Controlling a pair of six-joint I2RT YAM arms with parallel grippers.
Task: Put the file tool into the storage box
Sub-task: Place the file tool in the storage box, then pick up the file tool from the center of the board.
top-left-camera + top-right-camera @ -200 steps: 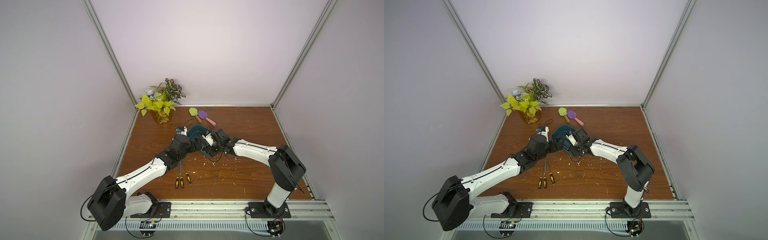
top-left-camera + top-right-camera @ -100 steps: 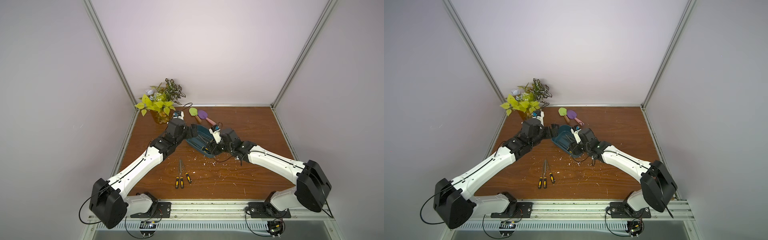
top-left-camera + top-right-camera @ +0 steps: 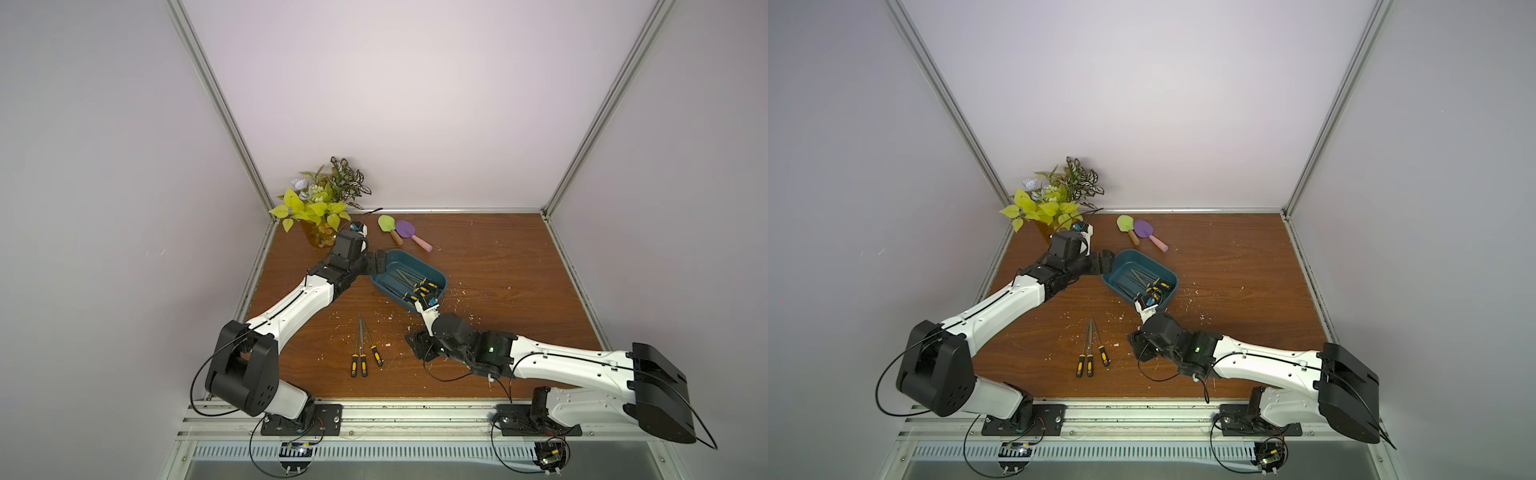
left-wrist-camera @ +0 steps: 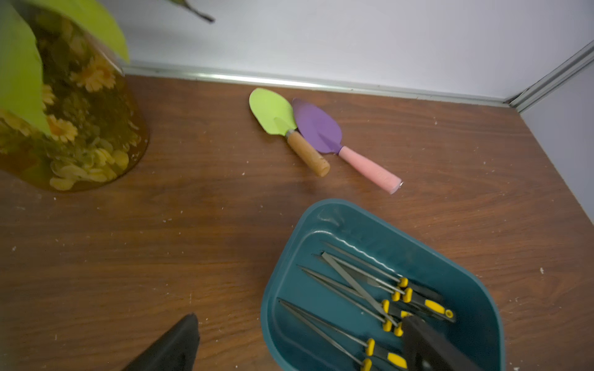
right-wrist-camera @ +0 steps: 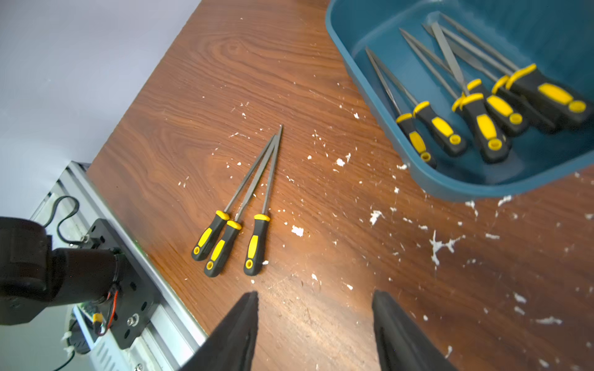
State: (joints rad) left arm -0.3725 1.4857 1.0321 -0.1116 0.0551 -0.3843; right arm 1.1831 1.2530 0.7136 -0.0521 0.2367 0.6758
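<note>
Centrally in a top view, the dark teal storage box (image 3: 392, 262) sits on the wooden table (image 3: 498, 257), holding several black-and-yellow files (image 3: 417, 286). Three loose files (image 3: 364, 348) lie side by side at lower centre of the frame, well apart from the box. The left gripper (image 3: 379, 261) is at the box's left corner, jaws spread wide and clamping nothing, one finger (image 4: 427, 347) over the box's inside. The right gripper (image 5: 315, 293) hangs over bare table just right of the loose files, jaws apart and empty.
</note>
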